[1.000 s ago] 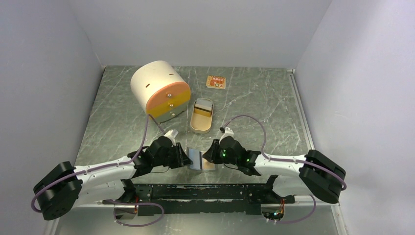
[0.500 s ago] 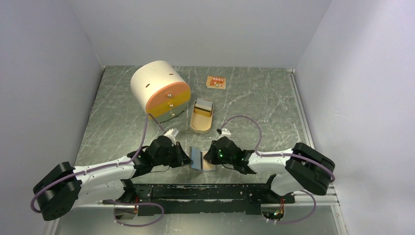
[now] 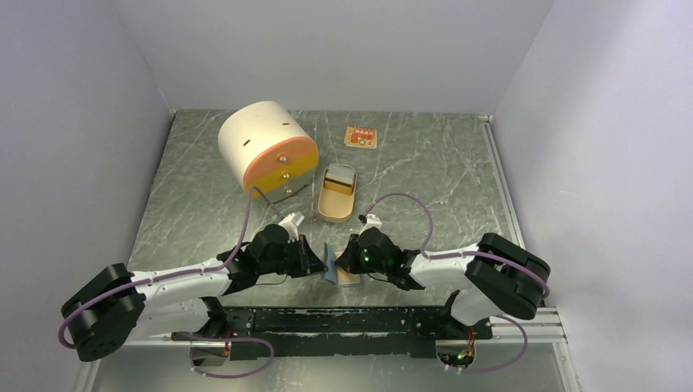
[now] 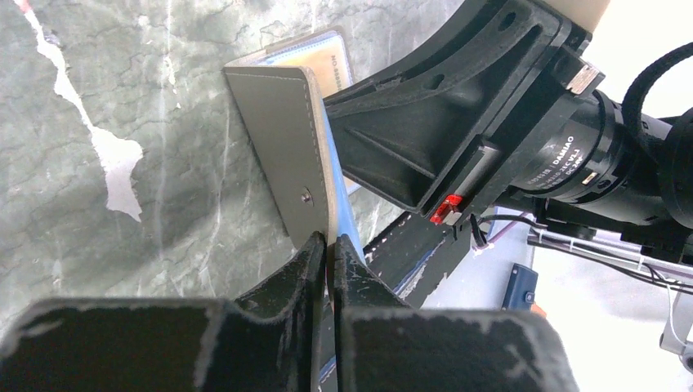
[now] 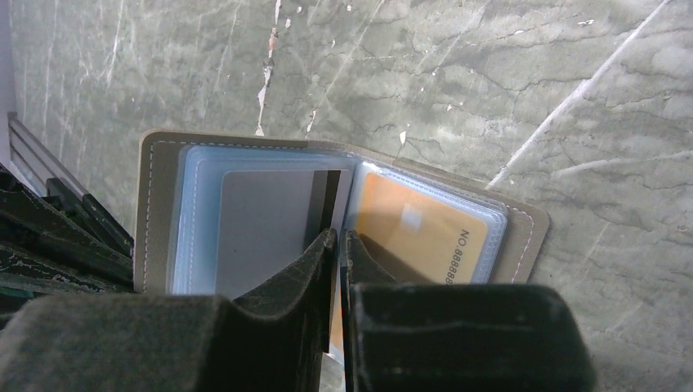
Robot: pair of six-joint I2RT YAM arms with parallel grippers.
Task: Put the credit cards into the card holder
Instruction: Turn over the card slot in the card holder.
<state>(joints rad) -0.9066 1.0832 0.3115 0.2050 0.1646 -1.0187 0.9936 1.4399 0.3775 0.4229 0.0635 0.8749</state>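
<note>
The card holder (image 3: 330, 266) is a taupe stitched cover with clear sleeves, open like a book near the table's front edge. My left gripper (image 4: 329, 238) is shut on the lower edge of its left cover (image 4: 278, 139), holding that flap upright. A gold-orange credit card (image 5: 417, 233) lies in the right sleeve. A grey rectangle (image 5: 261, 220) shows in the left sleeve. My right gripper (image 5: 337, 234) is shut at the fold, by the dark stripe of the grey credit card in the left sleeve. In the top view the two grippers (image 3: 323, 263) (image 3: 343, 261) meet at the holder.
A white cylinder with an orange face (image 3: 263, 145) stands at the back left. A tan oval tin (image 3: 336, 193) lies open just behind the holder. A small orange tile (image 3: 360, 136) sits at the back. The black base rail (image 3: 351, 318) runs close in front of the holder.
Both grippers have closed. The right gripper has moved down a little at the holder, and the left cover now stands steeper, so the holder looks narrower from above.
</note>
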